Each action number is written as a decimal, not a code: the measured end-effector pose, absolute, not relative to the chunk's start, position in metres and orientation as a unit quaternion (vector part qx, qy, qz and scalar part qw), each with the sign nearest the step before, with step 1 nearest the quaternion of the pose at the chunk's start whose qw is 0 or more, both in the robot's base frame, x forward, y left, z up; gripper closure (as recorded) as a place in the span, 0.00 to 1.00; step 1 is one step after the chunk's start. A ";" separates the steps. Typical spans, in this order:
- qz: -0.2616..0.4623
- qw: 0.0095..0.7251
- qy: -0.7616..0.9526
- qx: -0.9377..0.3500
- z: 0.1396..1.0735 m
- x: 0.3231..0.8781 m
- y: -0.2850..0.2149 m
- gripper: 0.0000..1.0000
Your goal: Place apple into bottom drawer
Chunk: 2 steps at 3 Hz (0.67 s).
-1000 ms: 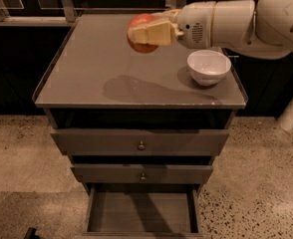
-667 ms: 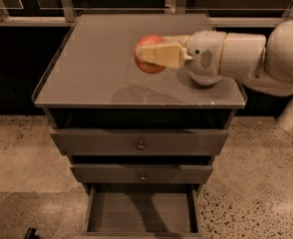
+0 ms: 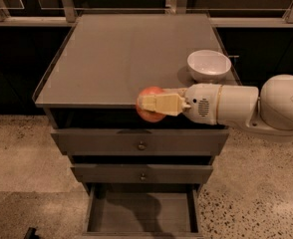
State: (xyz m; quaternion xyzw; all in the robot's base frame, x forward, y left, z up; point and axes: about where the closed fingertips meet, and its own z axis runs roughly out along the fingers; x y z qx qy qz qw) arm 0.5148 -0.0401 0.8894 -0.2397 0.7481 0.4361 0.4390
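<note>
My cream two-finger tool [image 3: 145, 103] pinched the small round red-orange apple [image 3: 149, 116] at the front edge of the flat grey cabinet surface [image 3: 111, 59], right of its middle and high above the open, shallow grey bottom drawer [image 3: 141, 214]. To do this well, I judged I should carry it clear of that edge, then lower it close to the drawer floor before releasing. Moments earlier the apple hung further back over the surface, left of the round white bowl [image 3: 209, 64].
</note>
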 end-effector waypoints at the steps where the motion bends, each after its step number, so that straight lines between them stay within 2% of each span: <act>1: 0.436 0.439 0.748 -0.240 0.889 0.515 -0.040 1.00; 2: 0.443 0.418 0.760 -0.228 0.854 0.501 -0.033 1.00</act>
